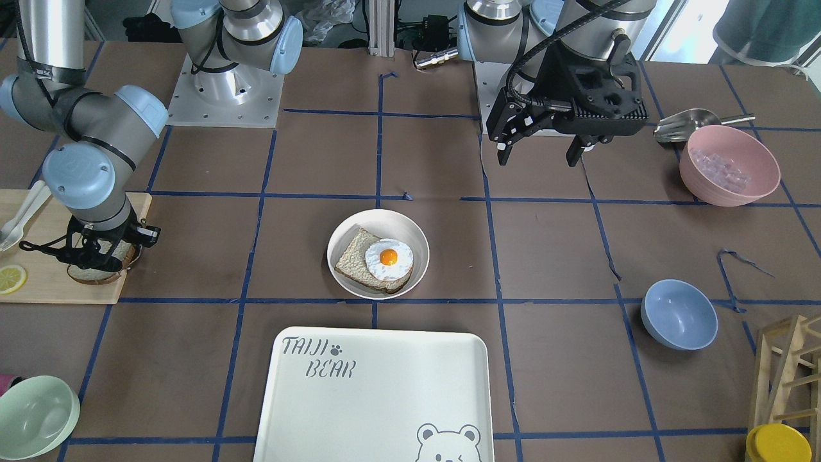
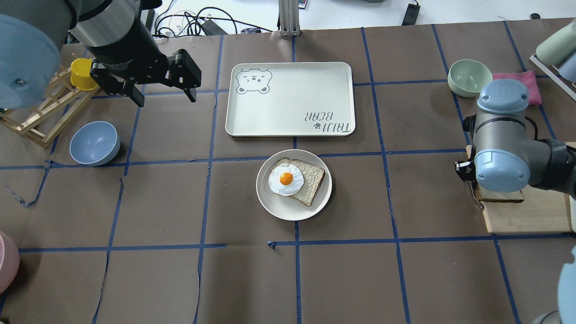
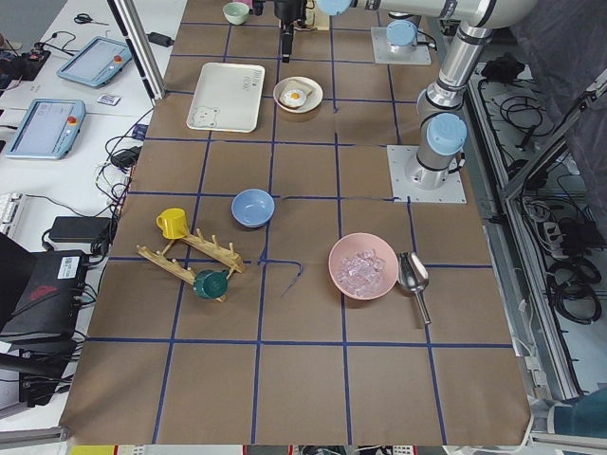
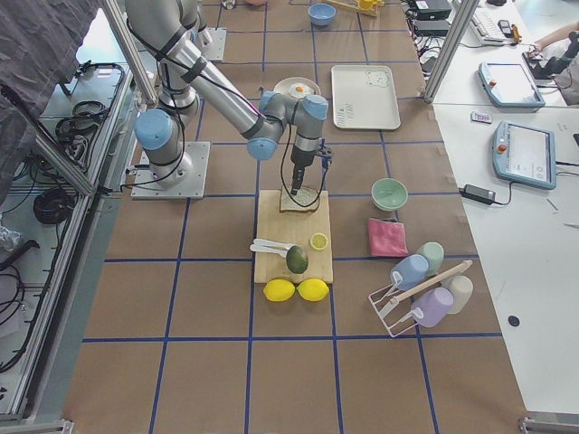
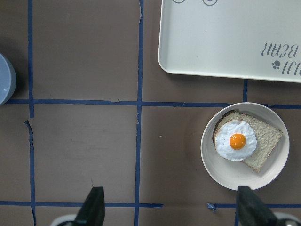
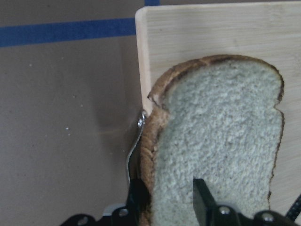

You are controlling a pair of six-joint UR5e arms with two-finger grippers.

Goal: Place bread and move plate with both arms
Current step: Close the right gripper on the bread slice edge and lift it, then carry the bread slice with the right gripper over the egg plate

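Observation:
The bread (image 6: 216, 146) lies at the corner of a wooden cutting board (image 6: 211, 28), at the left edge of the front-facing view (image 1: 90, 274) and the right of the overhead view (image 2: 499, 196). My right gripper (image 6: 167, 197) is down on it, its fingers still apart astride the crust edge, one finger (image 6: 203, 195) over the crumb. The plate (image 1: 417, 237) sits mid-table and holds another slice (image 1: 353, 260) with a fried egg. My left gripper (image 1: 537, 157) hangs open and empty above the table, well off from the plate (image 5: 221, 174).
The bear-print tray (image 1: 385, 398) lies just beyond the plate. A blue bowl (image 1: 678, 314), a pink bowl of ice (image 1: 729, 165) with a scoop and a wooden mug rack (image 2: 36, 117) are on my left side. A green bowl (image 1: 35, 417) and lemon slice (image 1: 11, 279) are near the board.

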